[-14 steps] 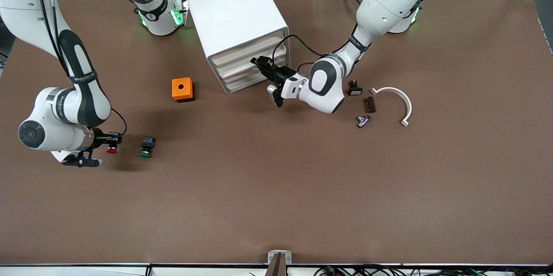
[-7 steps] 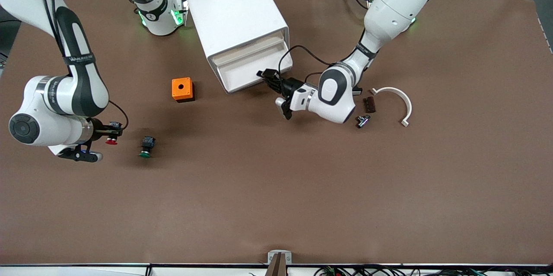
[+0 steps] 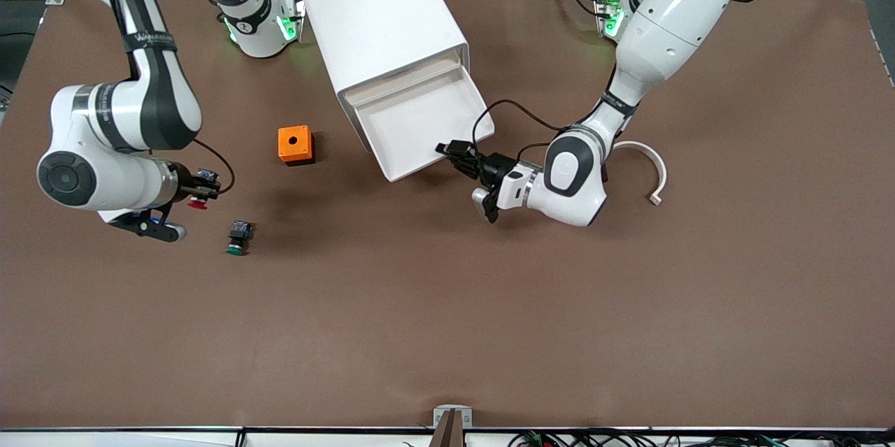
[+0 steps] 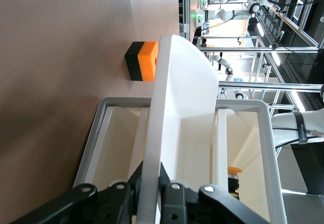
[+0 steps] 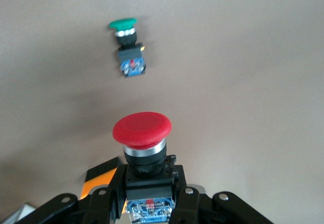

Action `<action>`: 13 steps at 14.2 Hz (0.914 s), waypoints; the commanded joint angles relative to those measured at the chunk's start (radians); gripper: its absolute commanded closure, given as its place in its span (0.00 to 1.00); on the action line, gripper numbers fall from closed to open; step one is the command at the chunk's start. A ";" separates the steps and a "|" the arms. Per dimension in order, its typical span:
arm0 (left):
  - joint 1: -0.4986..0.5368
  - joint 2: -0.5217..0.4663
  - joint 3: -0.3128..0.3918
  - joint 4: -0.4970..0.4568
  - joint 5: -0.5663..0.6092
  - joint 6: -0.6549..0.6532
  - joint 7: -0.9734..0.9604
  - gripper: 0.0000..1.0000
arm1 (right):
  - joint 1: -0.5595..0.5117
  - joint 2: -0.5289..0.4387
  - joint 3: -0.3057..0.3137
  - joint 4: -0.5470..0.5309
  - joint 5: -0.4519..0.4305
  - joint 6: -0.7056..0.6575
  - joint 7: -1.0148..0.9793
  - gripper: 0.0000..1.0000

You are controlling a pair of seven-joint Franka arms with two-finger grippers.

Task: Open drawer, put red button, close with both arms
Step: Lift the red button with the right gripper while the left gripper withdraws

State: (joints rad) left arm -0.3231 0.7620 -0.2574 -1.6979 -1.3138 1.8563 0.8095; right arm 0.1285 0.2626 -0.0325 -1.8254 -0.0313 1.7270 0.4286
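Observation:
The red button (image 3: 198,204) is held off the table in my right gripper (image 3: 205,185), which is shut on its black-and-blue body. It is over the table near the green button. In the right wrist view the red cap (image 5: 142,129) stands out past my right gripper (image 5: 150,186). The white cabinet (image 3: 377,20) has its middle drawer (image 3: 412,125) pulled out. My left gripper (image 3: 449,150) is shut on the drawer's front wall. In the left wrist view my left gripper (image 4: 151,181) pinches that wall (image 4: 172,113).
A green-capped button (image 3: 237,237) lies on the table near my right gripper, and shows in the right wrist view (image 5: 126,47). An orange box (image 3: 295,145) stands beside the cabinet toward the right arm's end. A white curved piece (image 3: 658,161) lies beside the left arm.
My left gripper has pulled the drawer out toward the front camera. My right gripper has lifted the red button off the table and carried it toward the cabinet.

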 commanded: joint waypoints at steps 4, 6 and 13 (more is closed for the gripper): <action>0.019 0.020 0.000 0.029 0.036 0.004 -0.128 0.01 | 0.152 -0.078 -0.003 -0.015 0.086 -0.060 0.324 0.83; 0.024 0.010 0.018 0.065 0.109 0.003 -0.252 0.00 | 0.239 -0.095 -0.003 -0.015 0.088 -0.060 0.492 0.83; 0.134 -0.003 0.020 0.164 0.355 -0.066 -0.378 0.00 | 0.437 -0.091 -0.004 0.044 0.221 -0.026 0.875 0.83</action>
State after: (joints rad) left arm -0.2180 0.7706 -0.2382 -1.5782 -1.0271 1.8340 0.4741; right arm 0.5292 0.1814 -0.0243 -1.7975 0.1640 1.6919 1.2192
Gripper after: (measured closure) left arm 0.004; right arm 0.595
